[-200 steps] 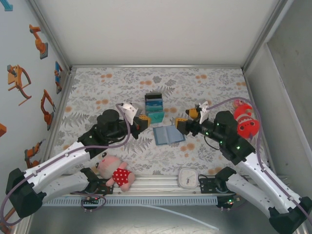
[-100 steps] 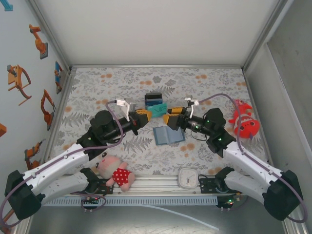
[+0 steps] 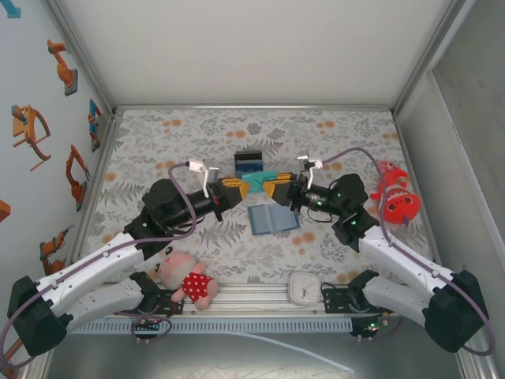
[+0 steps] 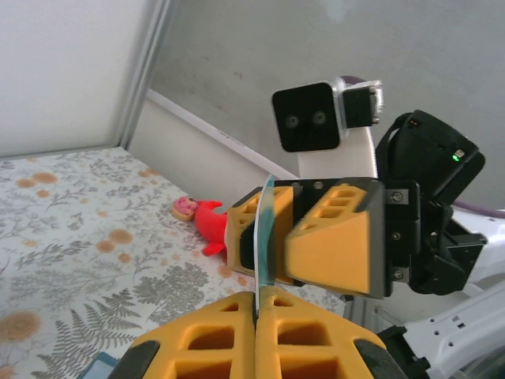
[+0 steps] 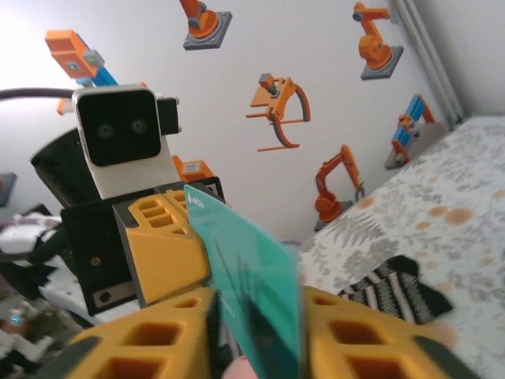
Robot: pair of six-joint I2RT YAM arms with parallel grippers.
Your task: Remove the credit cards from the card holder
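**Teal card gripped from one side**

From above, the table [image 3: 158, 142] is seen with the card holder [image 3: 273, 219] lying open on it and dark credit cards [image 3: 248, 163] stacked beyond. In the left wrist view, the raised teal card [image 4: 264, 237] is shown edge-on, clamped by the left gripper [image 4: 256, 304], with the right gripper [image 4: 276, 249] closing around it. A second earlier, the right gripper was beside the holder, off the card.

White links and black joints make up the left arm [image 3: 87, 272] and right arm [image 3: 406, 264]. A lilac cable [image 3: 180, 164] runs along each. The left gripper [image 3: 239, 189] and right gripper [image 3: 270, 189] carry orange fingers [image 4: 335, 245] with rectangular cut-outs; small green lights [image 3: 339, 192] dot the right arm.
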